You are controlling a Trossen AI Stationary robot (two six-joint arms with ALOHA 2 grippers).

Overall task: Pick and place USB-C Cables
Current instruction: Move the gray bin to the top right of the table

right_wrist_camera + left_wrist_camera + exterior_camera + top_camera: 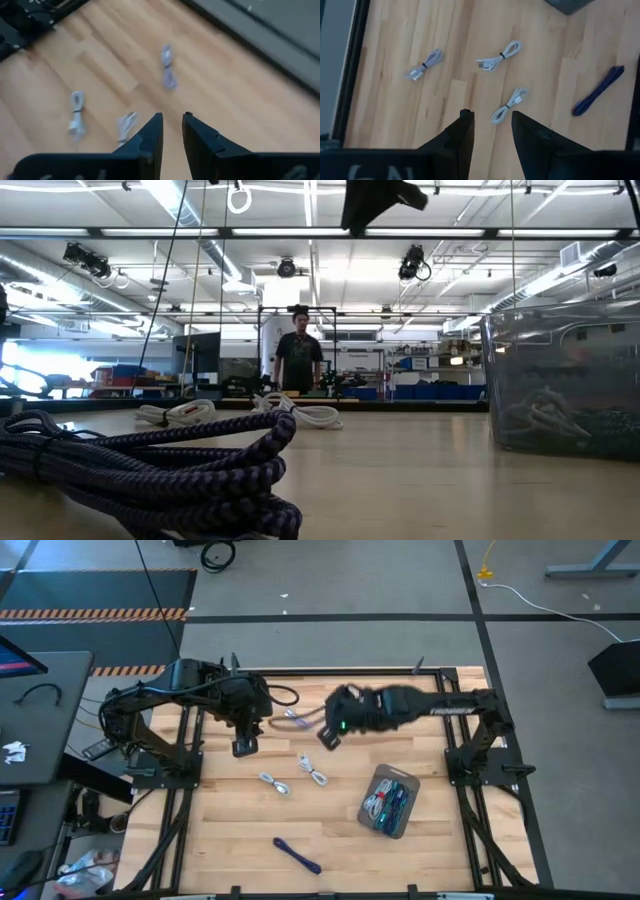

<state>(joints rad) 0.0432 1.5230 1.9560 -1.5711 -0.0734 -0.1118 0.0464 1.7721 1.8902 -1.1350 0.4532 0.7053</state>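
Three white-grey coiled cables lie flat on the wooden table: one near the far edge (297,720) (168,67), two at mid-table (272,783) (314,772). A dark blue-purple cable (298,855) (150,470) lies near the near edge. More cables, teal, white and one with red, sit in the grey translucent tray (390,800). My left gripper (245,745) (492,117) hangs open above the table's left part, over a mid-table cable (509,105). My right gripper (330,735) (172,117) hovers near the far cable, its fingers slightly apart and empty.
The tray (565,380) stands on the table's right half. A black metal frame (440,670) borders the table. Bare wood lies between the loose cables. A person (300,350) stands far back in the room beyond the table.
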